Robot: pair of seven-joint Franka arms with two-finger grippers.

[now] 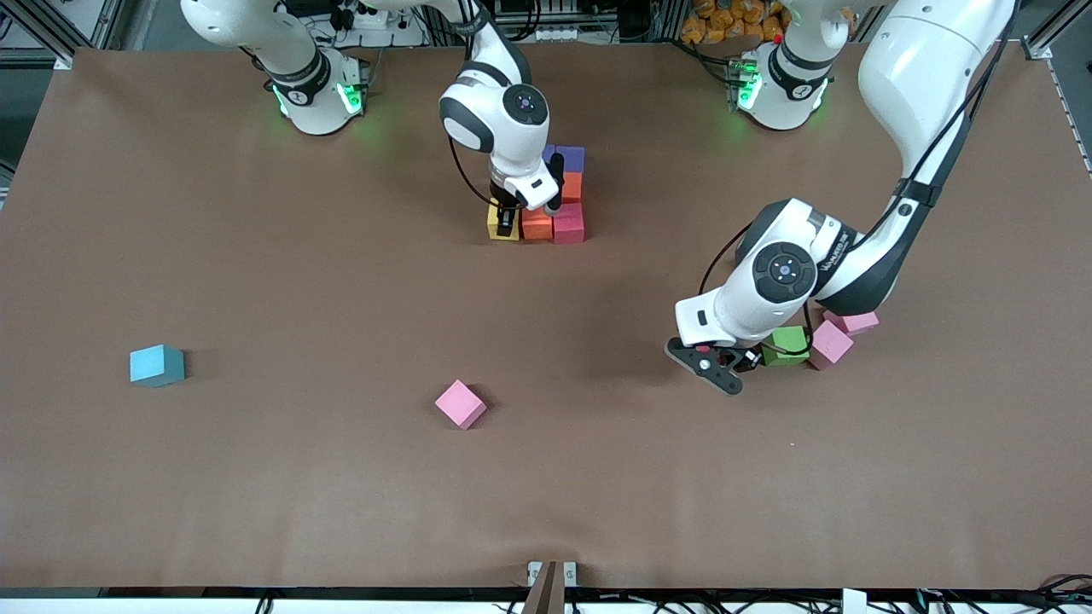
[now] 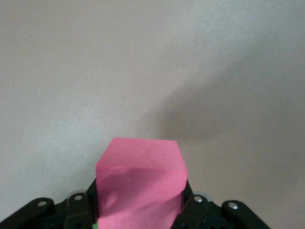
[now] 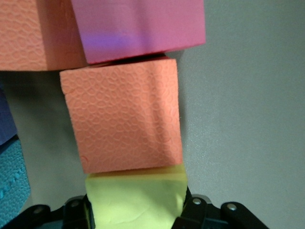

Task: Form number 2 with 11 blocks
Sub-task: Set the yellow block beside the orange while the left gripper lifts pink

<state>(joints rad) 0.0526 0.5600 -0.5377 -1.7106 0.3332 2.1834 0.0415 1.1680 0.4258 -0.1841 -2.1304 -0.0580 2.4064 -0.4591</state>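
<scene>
A cluster of blocks lies near the robots' bases: purple (image 1: 570,158), orange (image 1: 572,186), red (image 1: 569,223), orange (image 1: 536,224) and yellow (image 1: 495,220). My right gripper (image 1: 507,223) is shut on the yellow block (image 3: 136,195) and holds it against the orange block (image 3: 124,119) on the table. A light blue block (image 3: 9,181) shows at the edge of the right wrist view. My left gripper (image 1: 721,358) is shut on a pinkish-red block (image 2: 140,171) over the table beside the green block (image 1: 787,345). Another light blue block (image 1: 156,365) lies alone toward the right arm's end.
Two pink cubes (image 1: 829,344) (image 1: 853,321) lie beside the green block, partly under the left arm. A third pink cube (image 1: 461,403) lies alone, nearer the front camera than the cluster. The brown table (image 1: 341,495) is bare toward the front camera.
</scene>
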